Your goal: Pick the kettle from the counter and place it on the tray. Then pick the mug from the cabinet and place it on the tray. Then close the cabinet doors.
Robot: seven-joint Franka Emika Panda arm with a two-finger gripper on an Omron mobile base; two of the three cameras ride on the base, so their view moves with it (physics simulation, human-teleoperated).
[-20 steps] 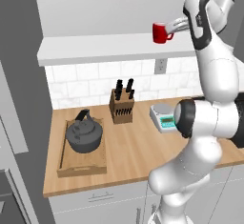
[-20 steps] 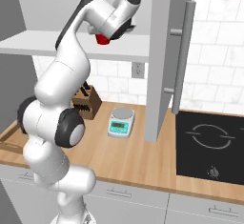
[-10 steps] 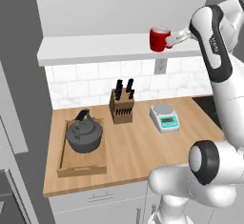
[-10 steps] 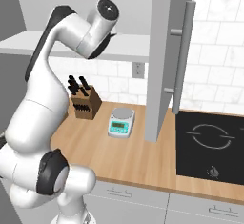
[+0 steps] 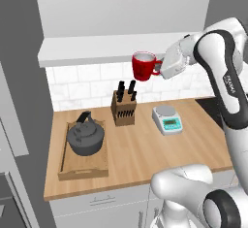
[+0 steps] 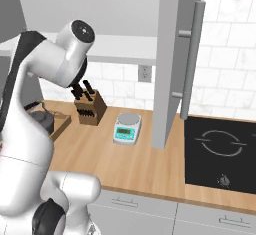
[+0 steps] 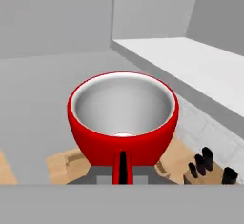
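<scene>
- In front of the open wall cabinet (image 5: pixel 121 13), clear of its pale shelf floor (image 5: pixel 106 50): the red mug (image 5: pixel 144 67) is hanging in mid-air, upright, above the knife block (image 5: pixel 123 106).
- The gripper (image 5: pixel 158 69) is clamping the mug by its side handle; in the hand view the handle (image 7: pixel 122 167) is running straight down between the jaws, and the mug's white inside (image 7: pixel 123 106) is facing the camera.
- Change since half a second ago: the mug is sitting lower and further left in the left base view, off the shelf and out over the counter (image 5: pixel 140 149); the arm is swinging it towards the tray side.
- The dark grey kettle (image 5: pixel 85 137) is already resting on the wooden tray (image 5: pixel 82 170) at the counter's left end, taking up the rear part.
- The bare tray floor in front of the kettle is looking like the likely landing spot for the mug.
- A kitchen scale (image 5: pixel 167 119) is standing right of the knife block, well apart from the tray.
- The right cabinet door (image 6: pixel 172 54) is standing open, its bar handle (image 6: pixel 191 59) facing out; closing is not yet begun.
- Judgement: kettle step done, mug step mid-carry, doors remaining.
</scene>
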